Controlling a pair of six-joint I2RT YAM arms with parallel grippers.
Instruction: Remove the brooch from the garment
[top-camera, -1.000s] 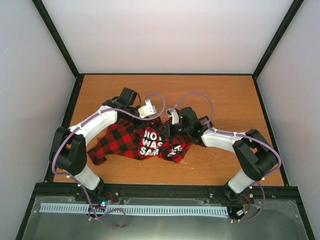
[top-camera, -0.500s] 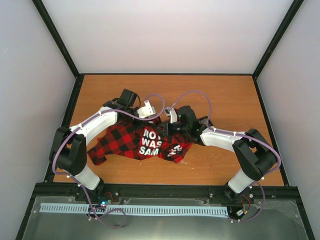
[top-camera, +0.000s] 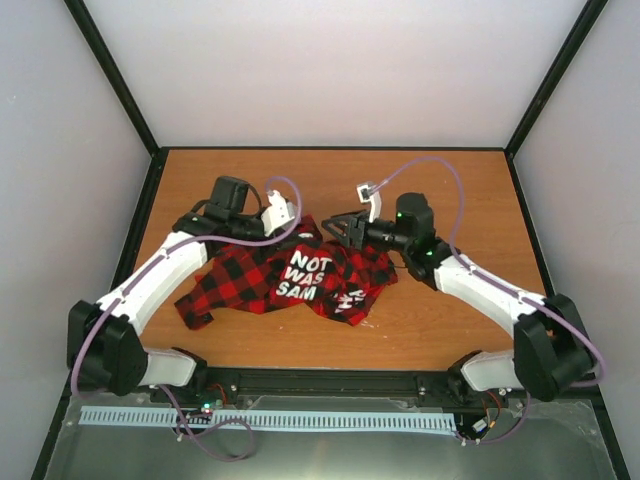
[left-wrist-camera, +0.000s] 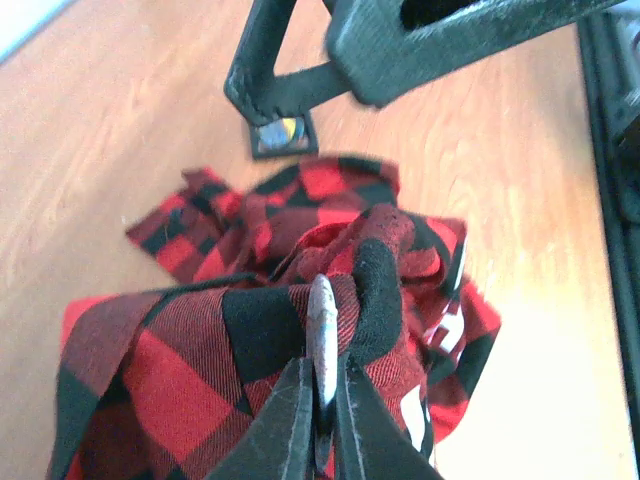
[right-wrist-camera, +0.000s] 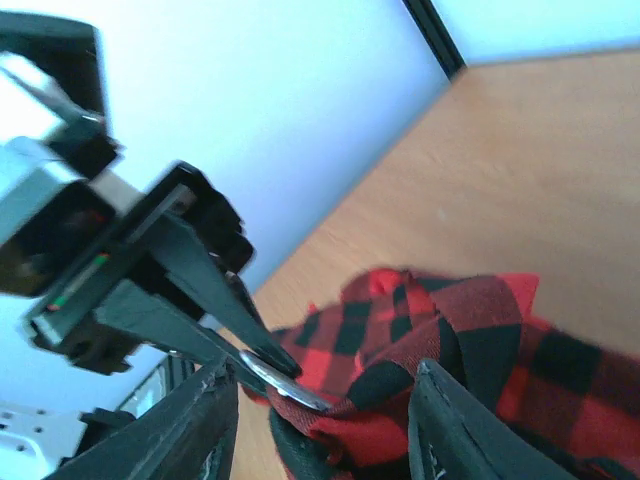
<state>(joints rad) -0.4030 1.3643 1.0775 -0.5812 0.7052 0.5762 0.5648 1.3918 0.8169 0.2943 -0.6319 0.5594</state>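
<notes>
Pinching is the step in hand: at the garment's (top-camera: 250, 280) far edge, left of its lettering, the left gripper (left-wrist-camera: 322, 395) has its jaws pressed together on a silvery metal piece, by my reading the brooch (left-wrist-camera: 322, 320), standing edge-on in a raised fold of cloth; the right gripper (right-wrist-camera: 320, 385) hovers at the same edge, right of the lettering, jaws spread, holding nothing; next, I judge, it must clamp cloth beside the brooch while the left pulls; a small dark-rimmed tray shows beyond the garment.
</notes>
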